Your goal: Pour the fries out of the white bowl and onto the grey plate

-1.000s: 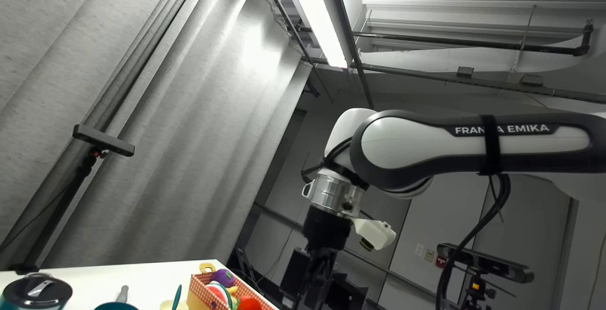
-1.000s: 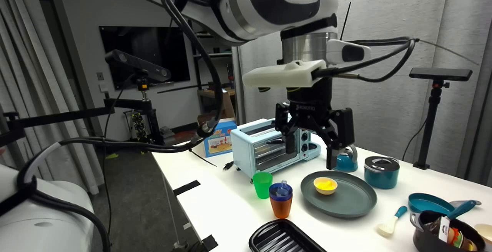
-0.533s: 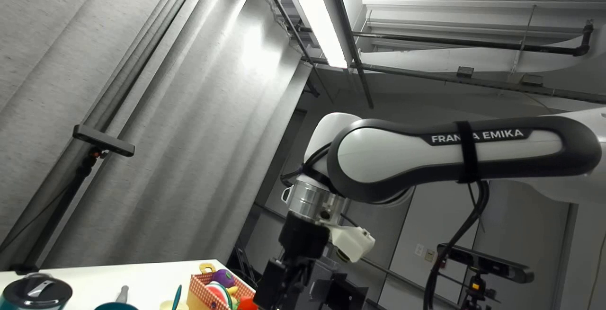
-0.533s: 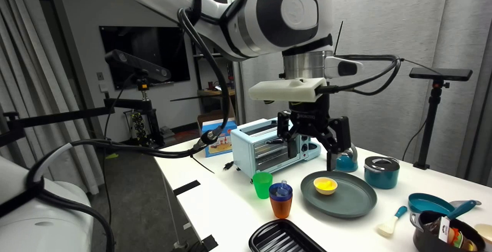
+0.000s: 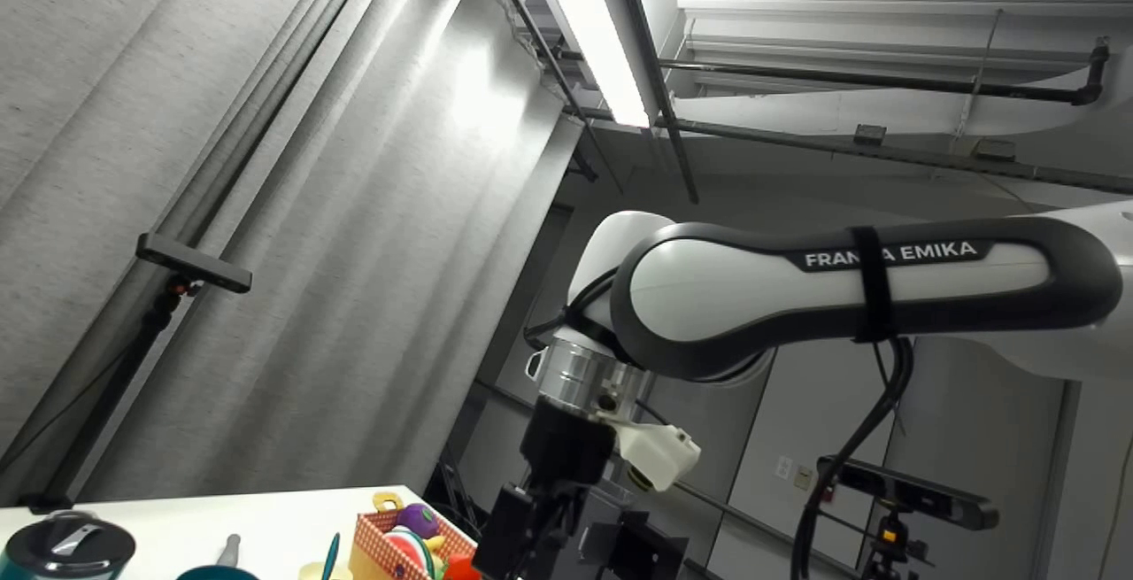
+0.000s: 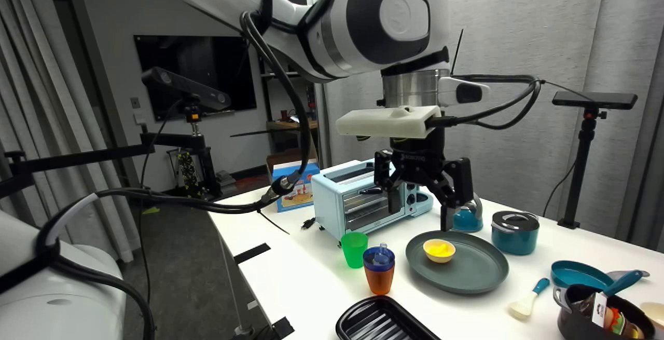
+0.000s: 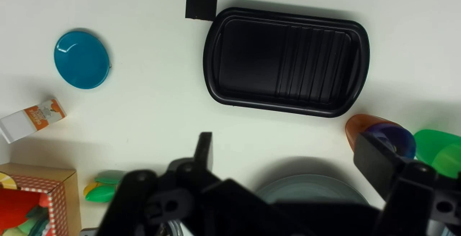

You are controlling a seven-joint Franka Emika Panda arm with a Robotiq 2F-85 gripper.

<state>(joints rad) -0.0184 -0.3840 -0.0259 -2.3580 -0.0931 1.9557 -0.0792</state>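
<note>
A small pale bowl (image 6: 439, 260) stands upright on the grey plate (image 6: 477, 273) in an exterior view. Yellow pieces, seemingly the fries (image 6: 440, 249), lie inside it. My gripper (image 6: 420, 219) is open and empty, with its fingers pointing down, above and apart from the bowl and plate. In the wrist view, my gripper (image 7: 284, 140) has its fingers wide apart over the table. The far part of the plate (image 7: 313, 185) shows between them; the bowl is hidden behind the gripper's body. In an exterior view only the gripper's upper part (image 5: 531, 518) shows, without plate or bowl.
A black ridged tray (image 7: 284, 63), an orange and blue cup (image 6: 379, 272) and a green cup (image 6: 354, 250) stand near the plate. A light blue toaster oven (image 6: 332, 202), a kettle (image 6: 468, 220), a teal pot (image 6: 515, 236) and a brush (image 6: 523, 304) surround it.
From one second to half a second ago, the arm moved left in an exterior view and its wrist came lower. It has stayed almost still since. Bowl and plate have not moved.
</note>
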